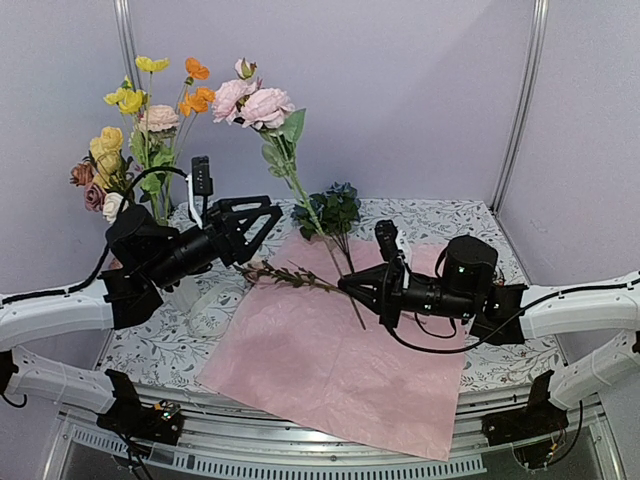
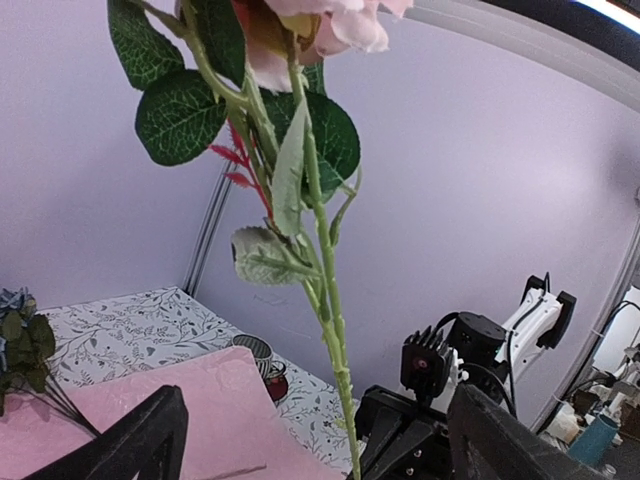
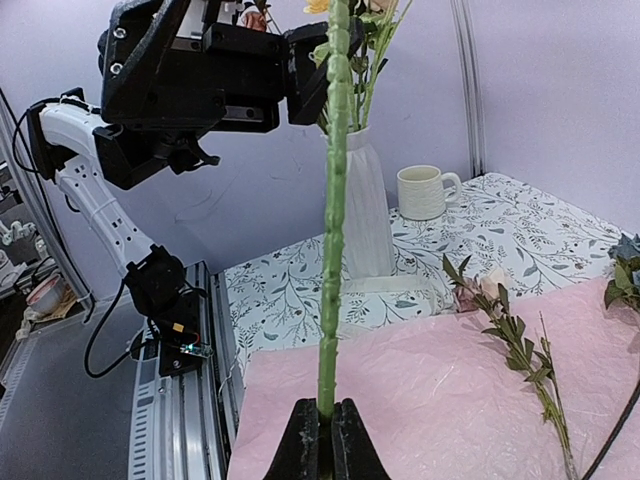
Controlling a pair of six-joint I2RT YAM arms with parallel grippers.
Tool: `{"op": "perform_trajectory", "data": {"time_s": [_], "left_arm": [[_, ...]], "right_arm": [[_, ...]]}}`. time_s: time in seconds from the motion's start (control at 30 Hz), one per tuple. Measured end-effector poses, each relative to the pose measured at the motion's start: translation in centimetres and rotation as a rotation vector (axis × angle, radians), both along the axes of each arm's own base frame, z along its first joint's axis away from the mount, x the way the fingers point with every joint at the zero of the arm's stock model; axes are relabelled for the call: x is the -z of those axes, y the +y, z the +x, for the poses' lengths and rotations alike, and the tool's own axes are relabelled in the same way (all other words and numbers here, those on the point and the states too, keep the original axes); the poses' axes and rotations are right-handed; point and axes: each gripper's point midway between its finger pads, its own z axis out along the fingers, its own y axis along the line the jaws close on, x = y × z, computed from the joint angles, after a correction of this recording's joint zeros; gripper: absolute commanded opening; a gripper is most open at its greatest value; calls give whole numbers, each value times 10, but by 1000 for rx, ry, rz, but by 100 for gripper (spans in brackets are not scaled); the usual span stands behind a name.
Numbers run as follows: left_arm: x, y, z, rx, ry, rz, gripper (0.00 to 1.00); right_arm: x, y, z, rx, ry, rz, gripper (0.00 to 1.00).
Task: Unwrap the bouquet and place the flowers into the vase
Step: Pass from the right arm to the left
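Pink wrapping paper is lying flat on the table, w/ a leafy sprig lying across its far-left part. Over the paper's middle the right pincer is clamping tight on the foot of a pink rose, stem leaning toward the far left. Left pincer is hanging wide open over the paper's far-left corner, the stem showing btwn its jaws, gripping nothing. Vase is standing just off the paper's left edge w/ several flowers in it. Blue roses are sitting at the paper's far edge.

Plain lilac walls, metal corner posts, leaf-print tablecloth.
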Motion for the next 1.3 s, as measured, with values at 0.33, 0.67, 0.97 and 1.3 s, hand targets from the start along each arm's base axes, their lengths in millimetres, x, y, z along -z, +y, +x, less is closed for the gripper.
{"op": "perform_trajectory", "data": {"time_s": [0.33,0.67,0.97,1.3], "left_arm": [[4,-6,1,22,6,0,66],[16,-16,-2,76,21,28,58],[16,-20,-4,102,22,31,47],[13,-21,-7,117,13,31,10]], "right_arm": [[2,16,-6,-25,-16,-11,3],[1,26,-9,-43,-26,-16,3],[4,30,-10,-50,-26,-25,3],[11,34,-11,-52,-20,-42,14]]}}
